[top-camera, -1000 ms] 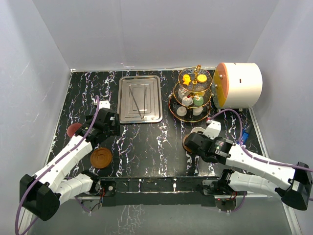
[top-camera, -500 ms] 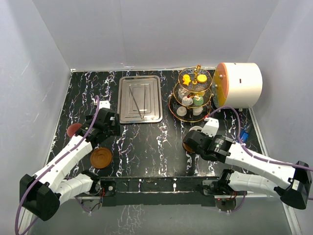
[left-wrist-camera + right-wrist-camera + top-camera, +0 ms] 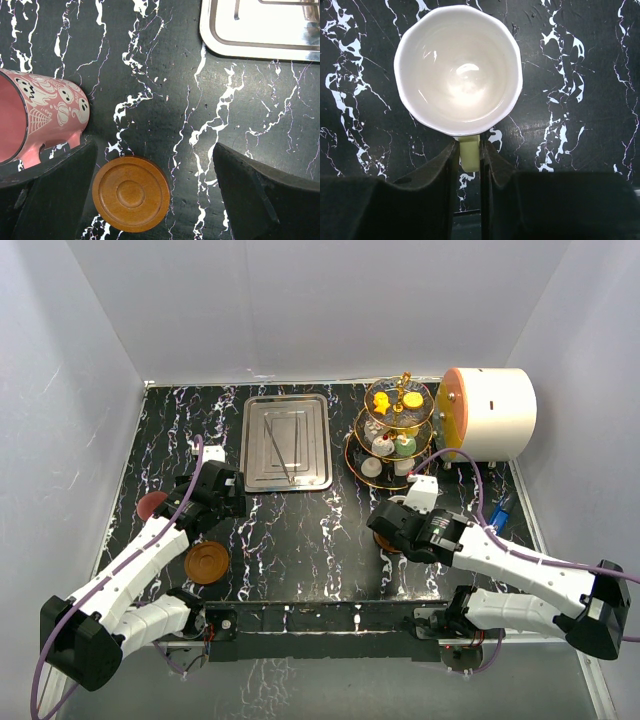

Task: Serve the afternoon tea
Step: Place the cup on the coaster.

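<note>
Cream cup, mouth up, sits at 12 o'clock of the right pincer, clenched on its handle; left pincer released, saucer at 7 o'clock

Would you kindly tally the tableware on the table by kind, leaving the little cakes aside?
Cups: 2 (maroon cup, cream cup)
Saucers: 1 in clear view (brown saucer)
Trays: 1 (steel tray)
Tiered stands: 1 (three-tier stand)
Total: 5
</note>
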Controlling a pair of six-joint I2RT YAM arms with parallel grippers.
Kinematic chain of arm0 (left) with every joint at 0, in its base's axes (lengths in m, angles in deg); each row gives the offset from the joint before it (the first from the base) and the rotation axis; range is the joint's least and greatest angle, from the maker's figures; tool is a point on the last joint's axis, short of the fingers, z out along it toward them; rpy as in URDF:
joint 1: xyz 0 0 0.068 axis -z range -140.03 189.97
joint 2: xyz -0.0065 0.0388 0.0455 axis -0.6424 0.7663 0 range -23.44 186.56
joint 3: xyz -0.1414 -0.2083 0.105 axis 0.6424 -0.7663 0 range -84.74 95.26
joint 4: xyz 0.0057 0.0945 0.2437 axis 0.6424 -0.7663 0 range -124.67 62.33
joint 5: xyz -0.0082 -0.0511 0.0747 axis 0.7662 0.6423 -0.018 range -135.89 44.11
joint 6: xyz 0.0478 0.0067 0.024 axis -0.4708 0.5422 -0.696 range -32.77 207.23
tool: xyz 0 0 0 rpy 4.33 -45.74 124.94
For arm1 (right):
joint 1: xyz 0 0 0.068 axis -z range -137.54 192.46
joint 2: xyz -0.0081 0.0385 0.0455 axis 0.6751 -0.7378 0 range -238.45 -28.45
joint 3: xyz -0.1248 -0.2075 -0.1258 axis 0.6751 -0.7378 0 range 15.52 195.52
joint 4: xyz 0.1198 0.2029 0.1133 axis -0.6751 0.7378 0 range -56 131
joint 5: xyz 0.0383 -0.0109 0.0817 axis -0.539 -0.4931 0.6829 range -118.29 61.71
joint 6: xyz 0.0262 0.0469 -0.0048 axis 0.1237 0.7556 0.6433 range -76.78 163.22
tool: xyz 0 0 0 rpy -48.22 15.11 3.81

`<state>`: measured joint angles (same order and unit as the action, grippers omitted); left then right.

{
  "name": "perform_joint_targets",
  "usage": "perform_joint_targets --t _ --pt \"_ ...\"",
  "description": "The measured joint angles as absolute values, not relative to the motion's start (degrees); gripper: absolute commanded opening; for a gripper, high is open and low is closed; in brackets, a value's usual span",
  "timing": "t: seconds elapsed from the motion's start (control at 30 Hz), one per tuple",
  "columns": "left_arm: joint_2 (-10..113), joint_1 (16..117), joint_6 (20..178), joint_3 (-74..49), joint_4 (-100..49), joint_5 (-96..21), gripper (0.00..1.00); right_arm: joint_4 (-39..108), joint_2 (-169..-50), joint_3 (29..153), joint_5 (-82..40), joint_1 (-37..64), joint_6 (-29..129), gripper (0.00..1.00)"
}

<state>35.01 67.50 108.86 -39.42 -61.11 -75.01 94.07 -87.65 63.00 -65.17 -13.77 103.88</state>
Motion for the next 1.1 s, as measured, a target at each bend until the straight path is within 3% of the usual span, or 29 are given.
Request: perform_joint_targets --t 0.3,0.83,1.1 --pt "35.01 67.50 108.86 -39.42 -61.11 -75.01 0.99 95.67 -85.22 63.00 -64.49 -13.77 103.25 0.15" --pt "35.03 67.50 108.86 -39.42 -61.11 -75.01 0.99 95.65 -88.54 63.46 -63.84 -13.77 101.04 0.29" --pt "35.23 67.50 108.84 -39.42 -61.08 -74.99 0.99 96.30 -86.14 63.55 -63.86 -13.77 101.52 0.49"
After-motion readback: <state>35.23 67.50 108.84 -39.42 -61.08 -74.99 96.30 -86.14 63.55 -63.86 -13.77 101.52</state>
